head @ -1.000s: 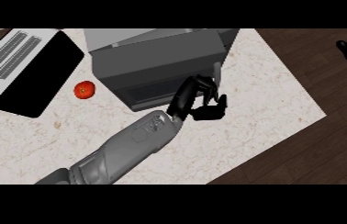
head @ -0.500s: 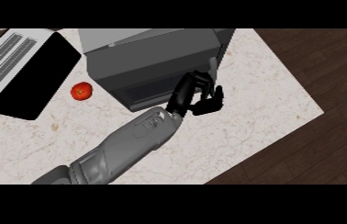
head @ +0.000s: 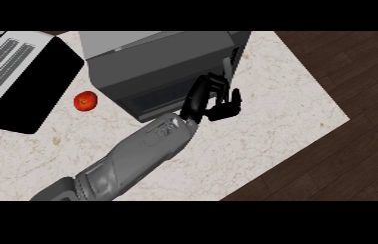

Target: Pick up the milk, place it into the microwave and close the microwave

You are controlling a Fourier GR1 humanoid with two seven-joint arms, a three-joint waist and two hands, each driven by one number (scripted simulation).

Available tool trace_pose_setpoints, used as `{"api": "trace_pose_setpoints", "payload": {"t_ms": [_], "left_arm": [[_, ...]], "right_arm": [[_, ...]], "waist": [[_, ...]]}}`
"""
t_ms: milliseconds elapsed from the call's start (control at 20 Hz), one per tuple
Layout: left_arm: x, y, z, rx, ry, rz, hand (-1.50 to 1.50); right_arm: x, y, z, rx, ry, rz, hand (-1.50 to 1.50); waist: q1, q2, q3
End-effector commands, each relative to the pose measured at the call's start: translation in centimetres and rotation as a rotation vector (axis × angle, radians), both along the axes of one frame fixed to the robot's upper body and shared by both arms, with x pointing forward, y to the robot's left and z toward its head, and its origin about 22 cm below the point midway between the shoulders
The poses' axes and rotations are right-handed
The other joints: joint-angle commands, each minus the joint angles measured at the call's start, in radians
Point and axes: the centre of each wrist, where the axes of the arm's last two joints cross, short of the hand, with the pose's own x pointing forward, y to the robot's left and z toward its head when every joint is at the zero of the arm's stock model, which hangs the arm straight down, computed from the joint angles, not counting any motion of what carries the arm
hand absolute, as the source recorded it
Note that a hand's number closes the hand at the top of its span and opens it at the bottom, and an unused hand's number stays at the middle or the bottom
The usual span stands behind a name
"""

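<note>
**Arm and hand.** One grey forearm (head: 140,155) enters from the lower left and runs diagonally up to the right across the counter (head: 273,133). From its point of entry it is taken to be the left arm. The left hand (head: 215,100) lies at the right front corner of the microwave (head: 159,63).

**Fingers.** The fingers (head: 209,84) are bent, and their tips lie against or just over the microwave's dark front face. The thumb (head: 234,99) stands out to the right, over the counter. Nothing can be seen inside the hand.

**Milk.** It does not show anywhere on the counter. Whether it is inside the microwave cannot be told, as this view does not look into the cavity.

**Microwave.** A dark grey box at the rear middle of the counter, with its front facing the lower edge of the view. A narrow pale strip (head: 235,55) runs along its right side down toward the hand. Whether this is the door seen edge-on, and whether the door is closed, cannot be told.

**Other items.** A small red fruit (head: 86,101) lies on the counter just left of the microwave. Further left, a black slab (head: 40,90) with a grey ribbed part sits at the counter's edge. Dark floor (head: 332,63) shows beyond the counter's right edge.
</note>
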Motion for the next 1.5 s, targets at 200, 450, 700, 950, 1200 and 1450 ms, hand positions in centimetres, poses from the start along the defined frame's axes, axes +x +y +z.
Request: {"api": "trace_pose_setpoints", "payload": {"t_ms": [200,450,700,950,1200,1450], "left_arm": [[2.2,-1.1,2.2,-0.061,0.004,0.214,1.5],[2.5,-0.7,1.4,-0.037,0.027,0.197,1.5],[3.5,1.6,0.5,0.005,0.021,0.212,1.5],[4.4,3.1,0.4,0.029,0.019,0.208,-1.5],[4.5,3.9,0.1,-0.002,0.026,0.218,-1.5],[4.4,4.0,-0.3,-0.025,0.038,0.191,-1.5]], "right_arm": [[-0.1,-1.1,0.7,0.03,-0.005,-0.027,-1.5],[-0.8,-2.7,1.8,0.028,-0.018,-0.076,-1.5],[-1.2,-3.2,2.2,0.036,-0.026,-0.091,-1.5],[-1.8,-4.2,3.0,0.03,-0.032,-0.118,-1.5],[-2.5,-4.5,3.0,0.038,-0.033,-0.135,-1.5],[-3.0,-4.8,3.6,0.034,-0.04,-0.126,-1.5]], "waist": [[0.053,-0.009,-0.001],[0.08,-0.008,-0.002],[0.115,-0.001,-0.003],[0.136,0.0,-0.003],[0.163,-0.006,-0.005],[0.168,-0.006,-0.004]]}}
